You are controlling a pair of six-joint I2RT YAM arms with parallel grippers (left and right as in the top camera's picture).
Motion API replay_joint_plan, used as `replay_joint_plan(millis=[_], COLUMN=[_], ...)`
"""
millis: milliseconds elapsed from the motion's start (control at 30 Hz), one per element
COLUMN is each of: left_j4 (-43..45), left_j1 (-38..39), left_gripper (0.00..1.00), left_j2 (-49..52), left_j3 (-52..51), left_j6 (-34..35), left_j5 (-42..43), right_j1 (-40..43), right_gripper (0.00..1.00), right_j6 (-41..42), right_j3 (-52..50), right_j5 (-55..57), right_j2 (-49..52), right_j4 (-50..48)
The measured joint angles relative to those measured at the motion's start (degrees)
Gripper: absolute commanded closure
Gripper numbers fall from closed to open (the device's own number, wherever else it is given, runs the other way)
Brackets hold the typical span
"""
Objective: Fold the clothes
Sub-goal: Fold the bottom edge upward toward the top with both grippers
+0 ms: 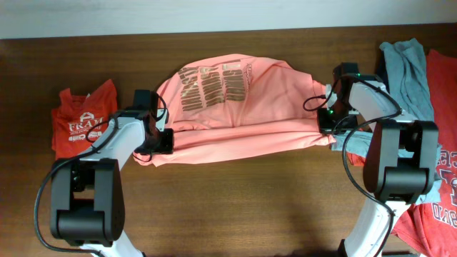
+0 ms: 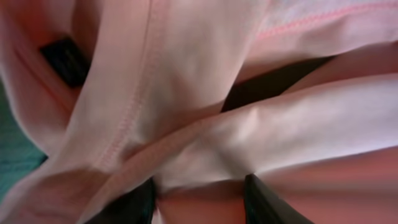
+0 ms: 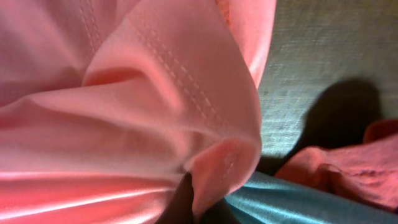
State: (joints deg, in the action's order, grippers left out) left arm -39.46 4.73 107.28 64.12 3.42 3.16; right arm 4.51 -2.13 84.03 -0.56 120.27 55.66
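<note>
Two tools of yours at the pink shirt (image 1: 264, 100), left tool (image 1: 163, 139) part open around one side edge, right tool (image 1: 327, 121) clamped on the other, shirt stretched between them mid-worktop (image 1: 235, 207), orange shirt (image 1: 82, 121) beyond your left tool, grey shirt (image 1: 407, 71) beyond your right.

Overhead | red-orange T-shirt (image 1: 82, 118), far left: white print beginning "FRAM" | salmon-pink T-shirt (image 1: 235, 107), centre: bronze striped lettering, illegible | red T-shirt (image 1: 444, 187), right edge: white letters, cropped, unreadable
</note>
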Motion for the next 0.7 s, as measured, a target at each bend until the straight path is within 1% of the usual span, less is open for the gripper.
replay_joint_plan(millis=[67,167,433,500,533,567,700], left_j4=[-2.2,-5.4,-11.8,-13.0,-13.4,-13.6,-13.9], left_j1=[0.0,0.0,0.0,0.0,0.0,0.0,0.0], left_gripper=[0.58,0.58,0.59,0.59,0.62,0.62,0.62], left_j2=[0.2,0.2,0.4,0.5,0.5,0.5,0.6], left_j3=[0.4,0.3,0.3,0.3,0.3,0.3,0.3], left_j6=[0.0,0.0,0.1,0.3,0.3,0.3,0.5], left_j5=[-1.2,-3.2,-4.9,-4.9,-4.9,-4.9,-4.9], right_j1=[0.0,0.0,0.0,0.0,0.0,0.0,0.0], right_gripper=[0.95,0.92,0.92,0.93,0.92,0.93,0.92], right_j6=[0.3,0.4,0.6,0.6,0.7,0.8,1.8], right_j3=[-0.1,-0.3,-2.6,-2.9,-3.0,-3.1,-3.4], right_j5=[0.3,0.7,1.7,2.0,2.1,2.2,2.3], right_j2=[0.0,0.0,0.4,0.7,0.8,0.8,0.8], right_j4=[1.2,3.0,13.9,15.4,16.0,16.3,16.3])
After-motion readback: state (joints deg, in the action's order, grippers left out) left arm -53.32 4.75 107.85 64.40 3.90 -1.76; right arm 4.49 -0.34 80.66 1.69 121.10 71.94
